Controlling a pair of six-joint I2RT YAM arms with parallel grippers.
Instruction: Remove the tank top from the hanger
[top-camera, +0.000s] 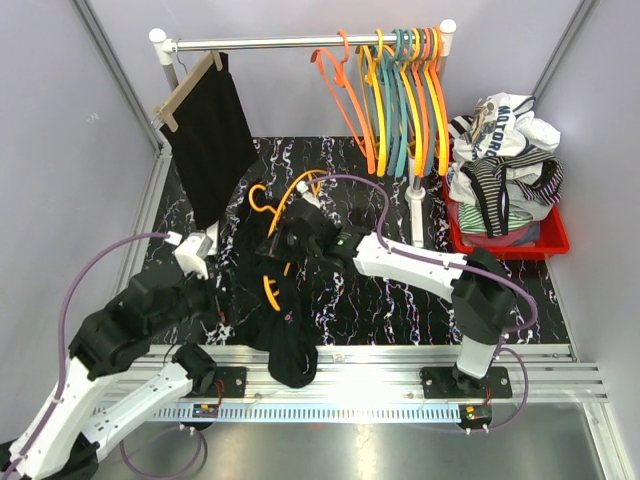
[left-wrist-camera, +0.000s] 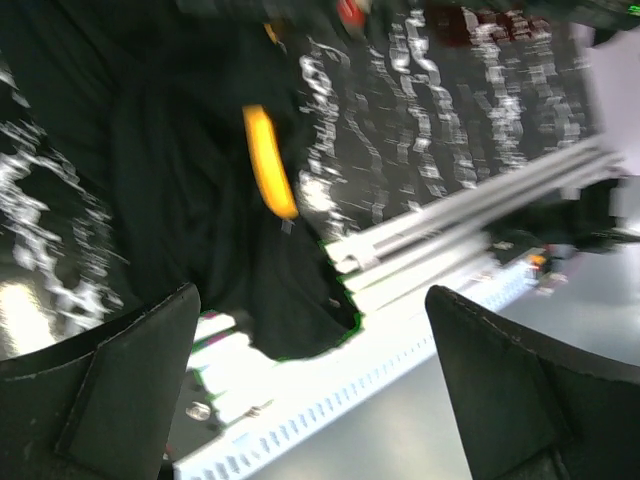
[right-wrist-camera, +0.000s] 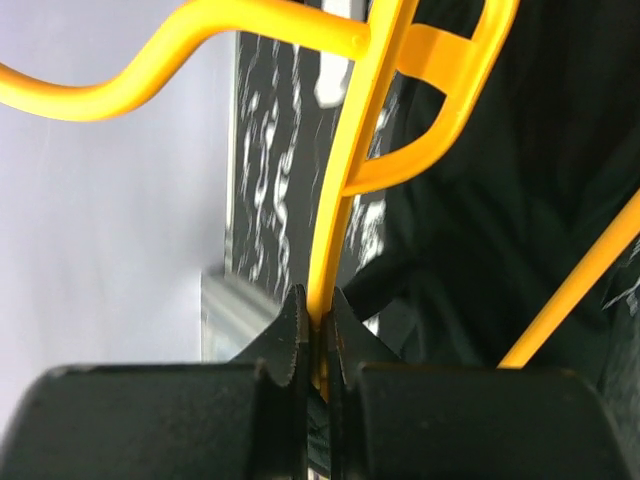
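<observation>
The black tank top (top-camera: 285, 335) lies crumpled on the marbled mat, its lower end draped over the front rail. The yellow hanger (top-camera: 291, 194) is still partly inside it, with one end showing through the fabric. My right gripper (top-camera: 283, 243) is shut on the hanger's bar (right-wrist-camera: 345, 200), the jaws pinching it just below the fork; the tank top (right-wrist-camera: 500, 220) hangs to the right of it. My left gripper (left-wrist-camera: 312, 300) is wide open above the tank top (left-wrist-camera: 190, 200) and the rail, and holds nothing. A yellow hanger piece (left-wrist-camera: 268, 160) shows there. In the top view the left gripper (top-camera: 222, 296) sits at the garment's left edge.
A clothes rail (top-camera: 300, 42) at the back carries several orange, yellow and teal hangers (top-camera: 400, 95) and a black garment on a wooden hanger (top-camera: 205, 140). A red bin (top-camera: 553, 240) of clothes stands at the right. The aluminium front rail (top-camera: 400, 352) borders the mat.
</observation>
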